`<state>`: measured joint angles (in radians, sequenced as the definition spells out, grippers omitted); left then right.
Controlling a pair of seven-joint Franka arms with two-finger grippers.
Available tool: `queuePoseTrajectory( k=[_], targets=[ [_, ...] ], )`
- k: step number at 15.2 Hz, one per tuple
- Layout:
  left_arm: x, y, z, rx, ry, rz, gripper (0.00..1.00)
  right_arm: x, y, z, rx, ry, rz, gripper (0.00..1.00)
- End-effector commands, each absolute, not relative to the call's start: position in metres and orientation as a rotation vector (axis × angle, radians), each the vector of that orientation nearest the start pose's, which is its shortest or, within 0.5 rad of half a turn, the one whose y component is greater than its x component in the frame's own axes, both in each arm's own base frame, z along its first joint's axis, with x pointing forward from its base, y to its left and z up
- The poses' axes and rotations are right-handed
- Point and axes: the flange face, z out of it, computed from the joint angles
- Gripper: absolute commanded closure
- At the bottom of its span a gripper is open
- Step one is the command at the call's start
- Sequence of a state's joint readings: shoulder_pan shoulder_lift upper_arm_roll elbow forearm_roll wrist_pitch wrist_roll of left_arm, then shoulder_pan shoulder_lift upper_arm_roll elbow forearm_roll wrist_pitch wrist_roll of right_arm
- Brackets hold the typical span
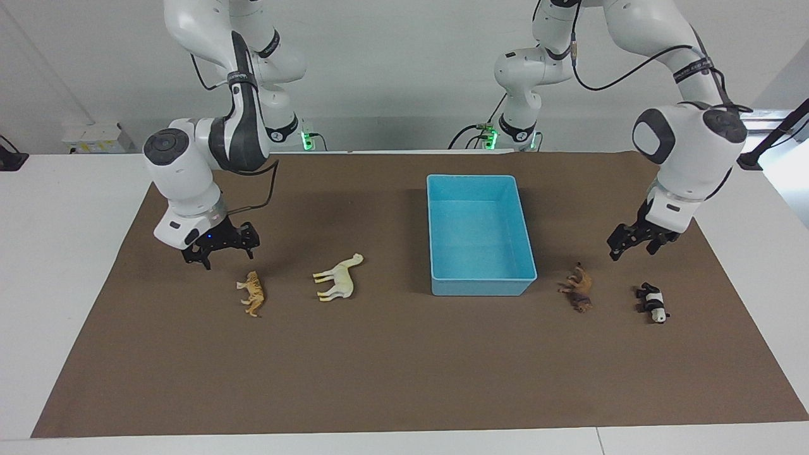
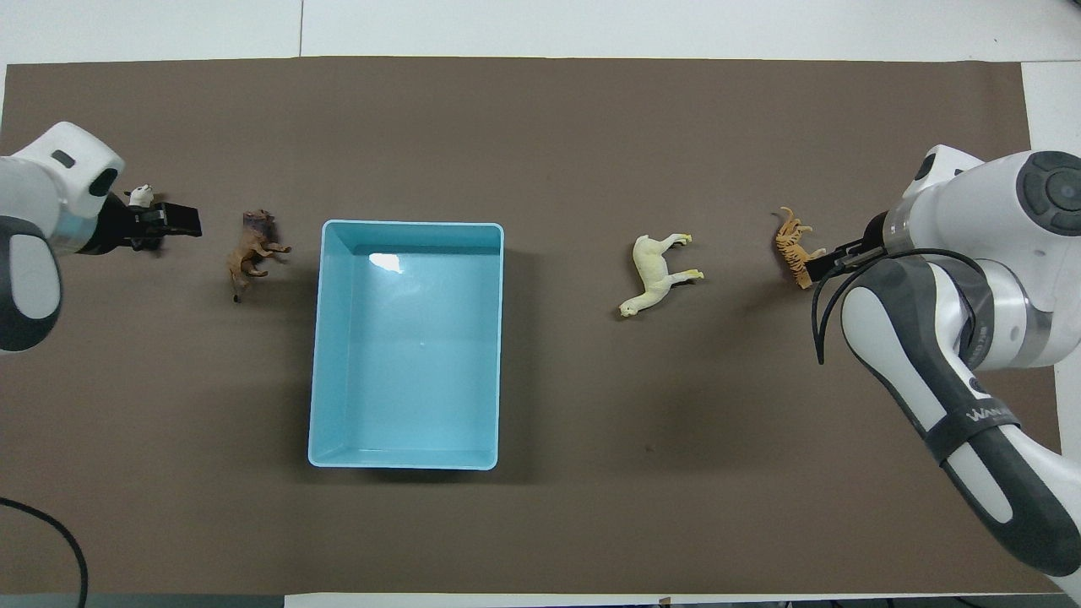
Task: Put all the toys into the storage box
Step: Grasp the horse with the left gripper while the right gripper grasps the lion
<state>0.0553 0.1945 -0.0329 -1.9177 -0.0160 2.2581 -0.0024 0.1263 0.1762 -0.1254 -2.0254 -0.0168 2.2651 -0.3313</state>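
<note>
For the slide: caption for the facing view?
Both arms lowered over the toys: right tool above the tiger, left tool above the panda; box empty.

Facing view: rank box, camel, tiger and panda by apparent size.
1. Box
2. Camel
3. Tiger and panda: they look about alike, so no ranking between them.

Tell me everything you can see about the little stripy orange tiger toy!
The small orange plastic tiger figurine has dark stripes, four pale legs and a tail. It lies flat on its side on the brown mat, at the right arm's end, beside the cream camel-like figurine. Nothing touches it but the mat. The right gripper hangs just above, not holding it.
</note>
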Motion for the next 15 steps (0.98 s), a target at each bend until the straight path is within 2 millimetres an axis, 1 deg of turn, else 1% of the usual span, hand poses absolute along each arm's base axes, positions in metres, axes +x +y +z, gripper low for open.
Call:
queuePoseTrajectory(
  k=[1,2,3,4,5,6,7,8,9,10,12,14,15],
  targets=[
    [0.614,0.000,0.387,-3.134,0.004,-0.292,0.00,0.598,-0.001,0.340,-3.125,-0.679,-0.106,0.00],
    [0.617,0.001,0.382,-3.132,0.028,-0.294,0.00,0.601,-0.002,0.330,-3.125,-0.691,-0.112,0.00],
    [0.623,0.004,0.366,-3.131,0.051,-0.280,0.00,0.603,-0.001,0.321,-3.126,-0.698,-0.112,0.00],
    [0.630,0.002,0.350,-3.134,0.068,-0.258,0.00,0.605,0.000,0.311,-3.125,-0.707,-0.106,0.00],
    [0.630,-0.005,0.336,-3.138,0.080,-0.225,0.00,0.607,0.002,0.307,-3.124,-0.716,-0.116,0.00],
    [0.629,-0.018,0.331,-3.140,0.106,-0.210,0.00,0.607,0.005,0.302,-3.121,-0.721,-0.107,0.00],
    [0.630,-0.019,0.329,-3.140,0.111,-0.210,0.00,0.607,0.012,0.300,-3.103,-0.709,-0.111,0.00],
    [0.633,-0.022,0.322,-3.140,0.116,-0.220,0.00,0.607,0.016,0.300,-3.083,-0.680,-0.119,0.00],
    [0.639,-0.026,0.316,-3.141,0.114,-0.251,0.00,0.606,0.018,0.299,-3.067,-0.705,-0.119,0.00],
    [0.645,-0.026,0.319,-3.141,0.088,-0.278,0.00,0.606,0.018,0.299,-3.059,-0.730,-0.120,0.00],
    [0.646,-0.019,0.318,-3.141,0.053,-0.280,0.00,0.605,0.018,0.298,-3.055,-0.737,-0.116,0.00],
    [0.647,-0.018,0.318,-3.143,0.042,-0.285,0.00,0.605,0.018,0.298,-3.054,-0.731,-0.117,0.00],
    [0.647,-0.017,0.319,-3.144,0.038,-0.292,0.00,0.605,0.018,0.298,-3.053,-0.729,-0.120,0.02]
  ],
)
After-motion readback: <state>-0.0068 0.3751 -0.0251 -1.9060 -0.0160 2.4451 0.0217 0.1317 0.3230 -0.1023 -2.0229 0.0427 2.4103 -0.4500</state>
